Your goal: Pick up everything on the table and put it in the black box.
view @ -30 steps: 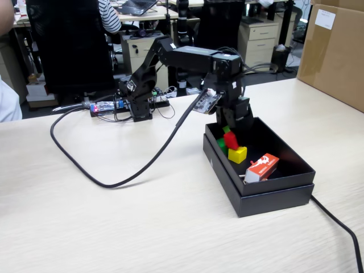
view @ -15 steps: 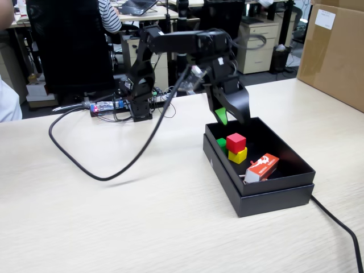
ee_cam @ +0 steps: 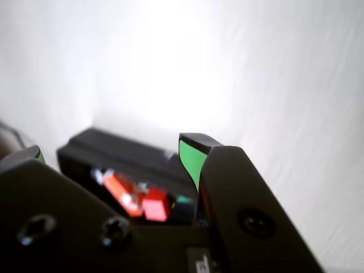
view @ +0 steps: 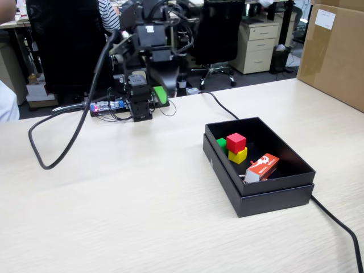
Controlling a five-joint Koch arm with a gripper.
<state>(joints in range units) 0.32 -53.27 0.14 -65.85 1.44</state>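
An office is seen behind the table: black chairs (view: 68, 45), a beige drawer cabinet (view: 260, 44) and desks. A large brown cardboard carton (view: 334, 54) is placed at the right edge. Even, bright lighting is provided.

The black Koch arm (view: 142, 68) stands folded up over its base at about 11 o'clock in the fixed view, upper links stacked near upright and the wrist tucked back above the shoulder. Its gripper (view: 161, 92) hangs low beside the base, tips aimed toward 5 o'clock, one green-padded finger (view: 161, 94) showing. In the wrist view the gripper (ee_cam: 111, 154) has its jaws spread wide apart, nothing between them, green pads (ee_cam: 189, 159) facing inward.
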